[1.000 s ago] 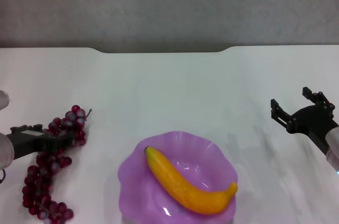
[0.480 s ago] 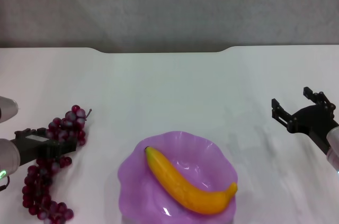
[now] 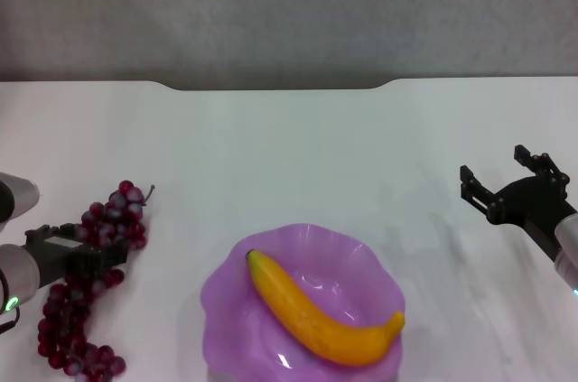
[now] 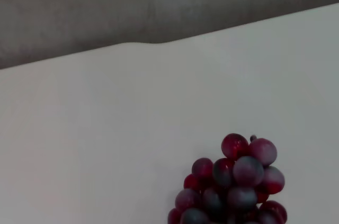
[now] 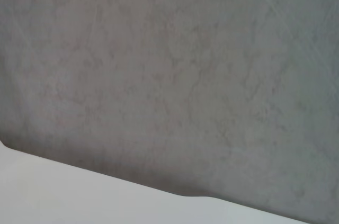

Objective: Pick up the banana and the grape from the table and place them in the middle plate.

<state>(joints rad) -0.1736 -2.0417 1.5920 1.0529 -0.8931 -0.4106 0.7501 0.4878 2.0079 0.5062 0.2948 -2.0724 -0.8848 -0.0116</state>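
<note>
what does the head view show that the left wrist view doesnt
Only the head view shows the banana lying in the middle plate, the left tool down at the grape bunch, and the right tool open and off to the right, apart from the plate. It also shows the grape bunch's full length on the table.

Only the left wrist view gives a close look at the individual berries at one end of the bunch.

Both show the grape bunch, the white table with its notched far edge, and the grey wall behind.
</note>
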